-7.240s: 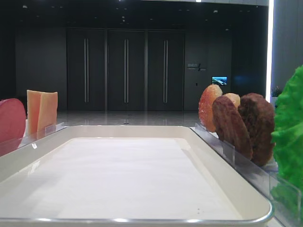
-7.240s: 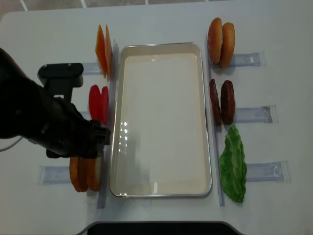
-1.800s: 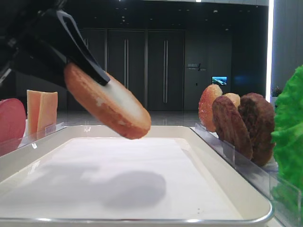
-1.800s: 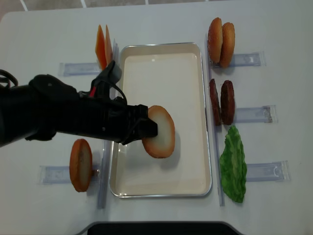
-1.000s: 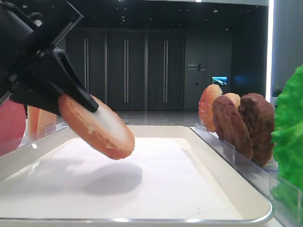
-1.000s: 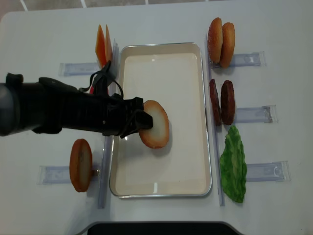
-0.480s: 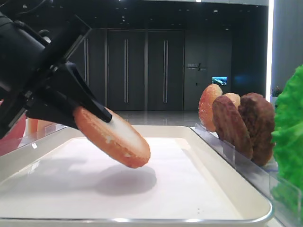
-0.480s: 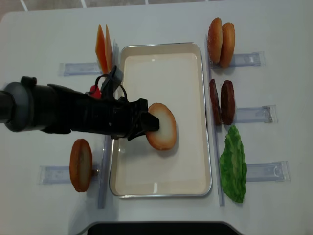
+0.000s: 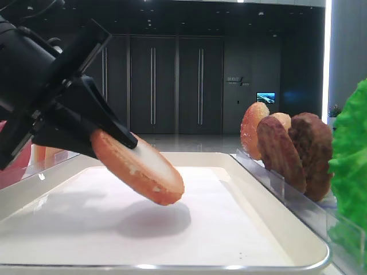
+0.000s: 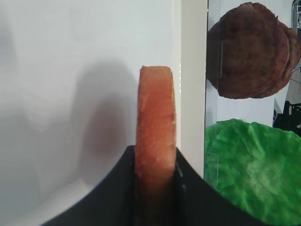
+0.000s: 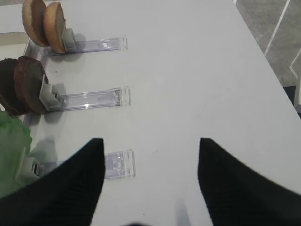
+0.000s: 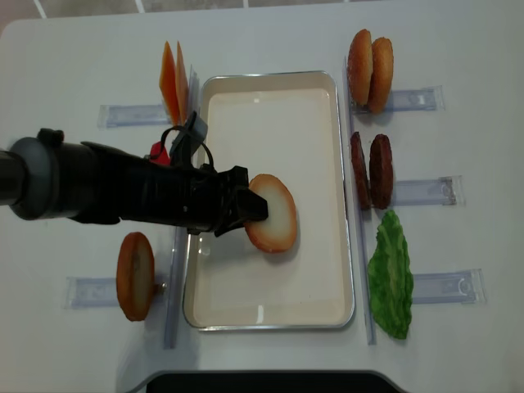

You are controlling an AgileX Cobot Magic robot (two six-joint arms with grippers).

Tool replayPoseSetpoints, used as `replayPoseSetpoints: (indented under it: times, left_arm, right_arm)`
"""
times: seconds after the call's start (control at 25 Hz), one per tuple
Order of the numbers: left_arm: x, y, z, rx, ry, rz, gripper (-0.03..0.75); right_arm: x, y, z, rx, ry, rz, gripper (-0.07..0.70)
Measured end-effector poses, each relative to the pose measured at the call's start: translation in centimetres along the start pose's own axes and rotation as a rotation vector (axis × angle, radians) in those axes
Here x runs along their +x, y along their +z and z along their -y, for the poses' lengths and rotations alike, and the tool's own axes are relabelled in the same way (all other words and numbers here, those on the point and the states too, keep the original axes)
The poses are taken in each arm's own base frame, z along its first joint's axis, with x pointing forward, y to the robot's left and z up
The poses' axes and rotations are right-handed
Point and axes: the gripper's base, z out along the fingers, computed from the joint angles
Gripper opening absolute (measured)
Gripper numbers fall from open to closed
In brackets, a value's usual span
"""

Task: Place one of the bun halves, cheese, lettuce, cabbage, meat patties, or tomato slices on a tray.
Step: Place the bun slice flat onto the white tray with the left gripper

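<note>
Held still since half a second ago: bun half (image 12: 273, 213), tilted, just above the liner. Tray (image 12: 326, 295): white, glossy rim, paper liner. Bun half: golden-brown crust, pale cream face. Left gripper (image 12: 246, 208): clamped on bun's edge. Right gripper (image 11: 148, 155): jaws parted, holding nothing. Writing: none legible.

Only a small white sign (image 9: 237, 81) on the dark back wall bears lettering, too small to read.
</note>
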Motion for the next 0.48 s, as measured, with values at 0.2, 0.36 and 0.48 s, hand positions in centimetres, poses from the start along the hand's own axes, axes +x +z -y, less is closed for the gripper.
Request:
replayPoseSetpoints:
  times: [0.2,0.36,0.48]
  left_arm:
    - [0.02,0.00,0.02,0.003,0.000,-0.002,0.302]
    - [0.02,0.00,0.02,0.003,-0.011,-0.002,0.449]
    - [0.02,0.00,0.03,0.003,-0.023,-0.002,0.475]
  right_arm:
    - [0.00,0.00,0.00,0.000,0.000,0.000,0.416]
    - [0.00,0.00,0.00,0.000,0.000,0.000,0.416]
    - [0.00,0.00,0.00,0.000,0.000,0.000,0.416]
